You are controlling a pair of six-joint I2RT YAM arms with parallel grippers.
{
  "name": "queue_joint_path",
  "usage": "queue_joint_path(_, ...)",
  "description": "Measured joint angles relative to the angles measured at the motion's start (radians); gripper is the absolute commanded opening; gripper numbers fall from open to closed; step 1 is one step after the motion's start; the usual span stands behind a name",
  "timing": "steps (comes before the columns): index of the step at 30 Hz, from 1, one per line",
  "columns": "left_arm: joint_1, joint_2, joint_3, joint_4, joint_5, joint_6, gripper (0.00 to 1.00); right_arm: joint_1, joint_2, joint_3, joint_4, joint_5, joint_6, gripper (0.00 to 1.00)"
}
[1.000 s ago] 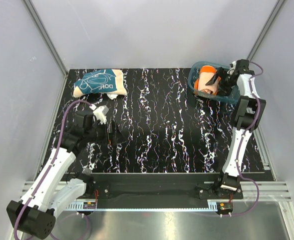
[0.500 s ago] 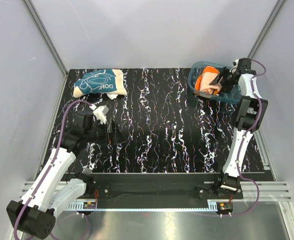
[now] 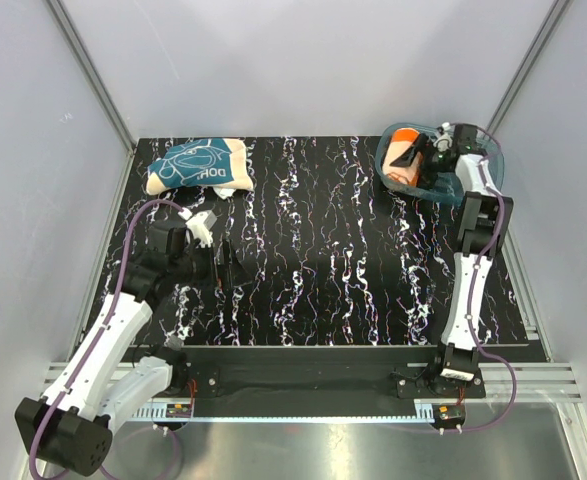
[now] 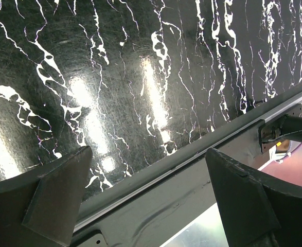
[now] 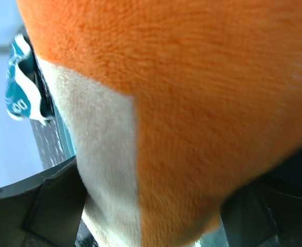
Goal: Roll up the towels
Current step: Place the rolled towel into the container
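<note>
table (image 3: 313, 260): black top, white marble-like veining, glossy. the left wrist view shows 3 streaky light reflections on it, and the silver edge trim (image 4: 156, 172) along its near side.
back wall (image 3: 303, 60): plain pale grey panel. left wall (image 3: 33, 200) and right wall (image 3: 573, 230) are the same.
aluminium posts (image 3: 93, 75): 1 in each far corner, slanting in the top view.
near edge: black base strip (image 3: 313, 368), then a slotted aluminium rail (image 3: 63, 375).
brushed metal surface (image 3: 303, 450) lowest in the top view, with a bright line of light along its upper edge.
light: even, soft.
</note>
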Motion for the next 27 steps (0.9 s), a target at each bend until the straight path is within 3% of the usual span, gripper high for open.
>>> queue_joint_path(5,0.001,0.002,0.000,0.000,0.000,0.000,0.99,0.043,-0.011,0.010,-0.042,0.074,-0.051,1.00)
queue_joint_path(19,0.002,0.002,0.000,0.000,0.001,0.000,0.99,0.057,-0.122,0.082,-0.428,0.664,-0.146,1.00)
queue_joint_path(27,0.003,0.002,0.000,0.000,0.001,0.000,0.99,0.061,-0.207,-0.001,-0.480,0.791,-0.146,1.00)
